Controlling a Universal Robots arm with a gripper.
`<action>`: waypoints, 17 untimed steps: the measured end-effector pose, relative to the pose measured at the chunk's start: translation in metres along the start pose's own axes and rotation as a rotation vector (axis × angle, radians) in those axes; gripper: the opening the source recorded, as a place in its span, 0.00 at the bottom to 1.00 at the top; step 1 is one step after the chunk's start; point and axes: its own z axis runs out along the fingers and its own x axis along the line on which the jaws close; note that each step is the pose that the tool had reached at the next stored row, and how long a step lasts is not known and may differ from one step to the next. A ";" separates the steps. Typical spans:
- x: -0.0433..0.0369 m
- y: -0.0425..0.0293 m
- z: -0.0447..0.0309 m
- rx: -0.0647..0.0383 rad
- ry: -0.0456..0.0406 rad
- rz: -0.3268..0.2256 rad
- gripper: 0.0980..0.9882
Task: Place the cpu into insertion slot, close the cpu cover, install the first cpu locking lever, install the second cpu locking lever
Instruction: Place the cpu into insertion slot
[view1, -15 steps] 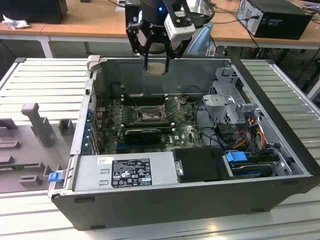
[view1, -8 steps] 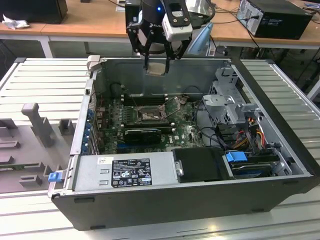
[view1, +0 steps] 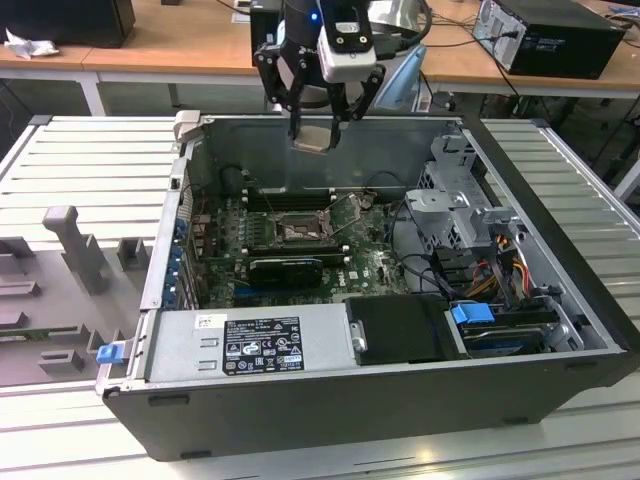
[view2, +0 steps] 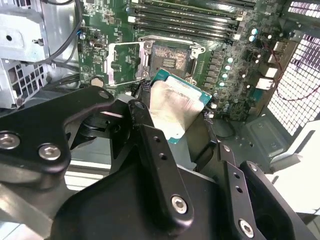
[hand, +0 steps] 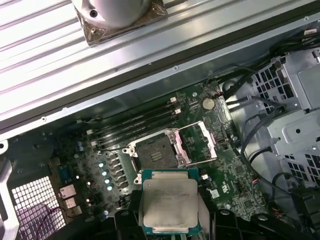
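My gripper (view1: 315, 128) hangs above the open computer case, over its back wall, shut on the cpu (view1: 313, 138). In both wrist views the pale silver chip with its green edge sits between the black fingers (view2: 145, 125), cpu (view2: 175, 107) (hand: 169, 205). Below lies the green motherboard (view1: 375, 265) with the insertion slot (view1: 297, 231) (view2: 170, 61) (hand: 152, 156) bare and dark. The cpu cover (view2: 122, 62) (hand: 197, 142) is swung open and stands beside the slot. The chip is well above the slot and apart from it.
Long black memory slots (view1: 290, 200) run behind the socket and a long black card (view1: 285, 268) lies in front. A metal drive cage (view1: 460, 215) with cables fills the exterior view's right. The power supply (view1: 260, 345) spans the case front. A grey fixture (view1: 70, 245) sits outside.
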 end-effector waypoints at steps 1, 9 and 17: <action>0.0000 0.0000 0.0000 0.003 -0.0021 0.016 0.48; 0.0000 0.0000 0.0000 0.011 -0.0127 0.127 0.48; 0.0000 0.0000 0.0000 0.014 -0.0178 0.193 0.48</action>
